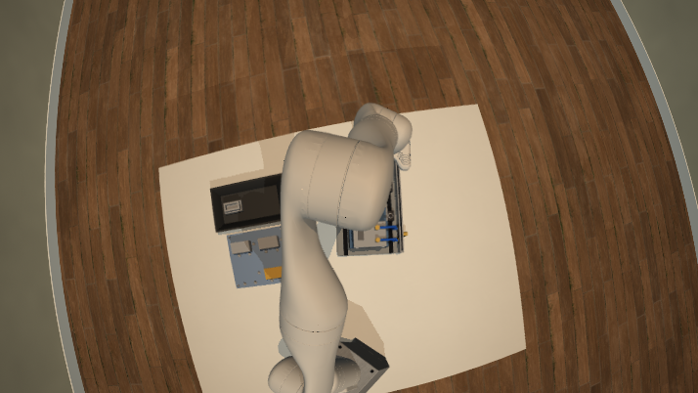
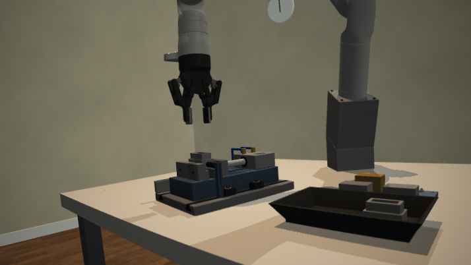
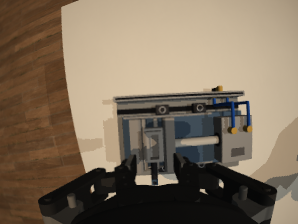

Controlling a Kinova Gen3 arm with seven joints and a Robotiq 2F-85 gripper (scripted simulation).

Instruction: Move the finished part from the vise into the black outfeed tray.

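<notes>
Descent onto the vise [image 2: 227, 184] is judged to be the step in hand. The gripper [image 2: 197, 118] is seen hanging well above the vise, fingers pointing straight down, parted about halfway with nothing between them. The finished part [image 2: 200, 155], a grey block with a pocket on top, is seated in the vise at the end away from the cylinder body, on the white table [image 2: 109, 204]. In the wrist view the part [image 3: 154, 143] lies just ahead of the fingertips, so the alignment is already close.

For a clean pick, the fingers should probably be spread wider before the approach, so that the block's sides are straddled without the pocket rim being struck. The descent should be kept vertical and centred on the block. Whether the vise is clamped on the part cannot be told.

The black outfeed tray [image 2: 330, 215] stands beside the vise, with one pocketed block [image 2: 385, 207] already laid in it; bare floor remains beside that block.
</notes>
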